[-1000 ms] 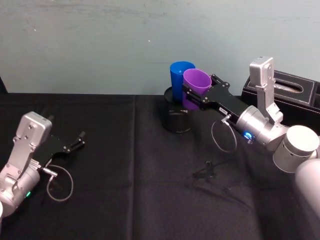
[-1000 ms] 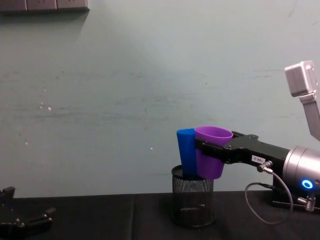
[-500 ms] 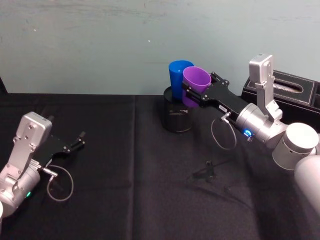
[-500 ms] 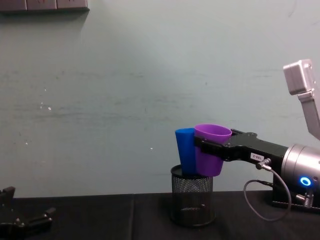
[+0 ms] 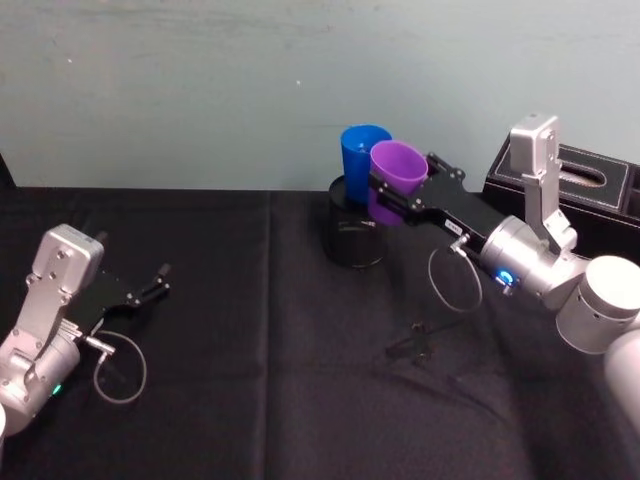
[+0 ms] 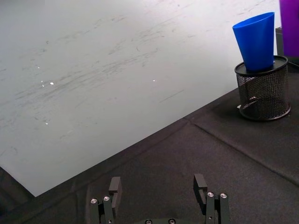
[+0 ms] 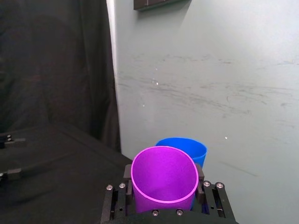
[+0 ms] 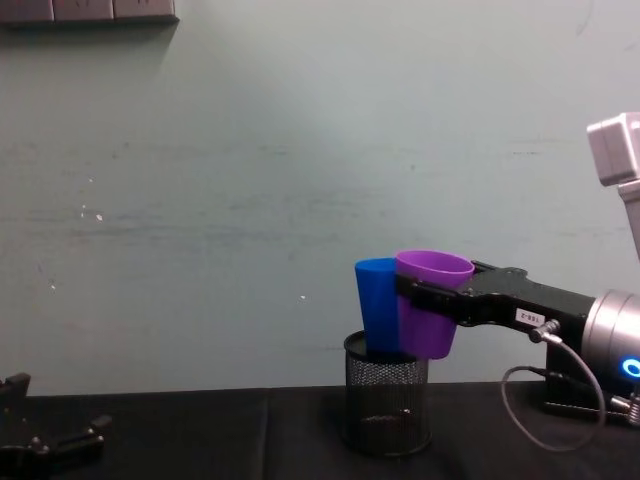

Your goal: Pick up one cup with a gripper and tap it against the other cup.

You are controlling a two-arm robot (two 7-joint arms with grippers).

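The purple cup [image 5: 396, 170], clamped in the right gripper [image 5: 381, 189], leans against the blue cup [image 5: 357, 160] in the mesh holder [image 5: 350, 238]; the left gripper [image 5: 160, 278] is held spread above the table [image 5: 250, 400].

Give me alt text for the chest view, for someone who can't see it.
The right gripper holds a short purple plastic cup in the air, apparently touching a tall blue plastic tumbler that stands in a black mesh pen holder. The left gripper is held open at the lower left.

Open table [image 5: 250, 340] left of mesh holder [image 5: 352, 240]
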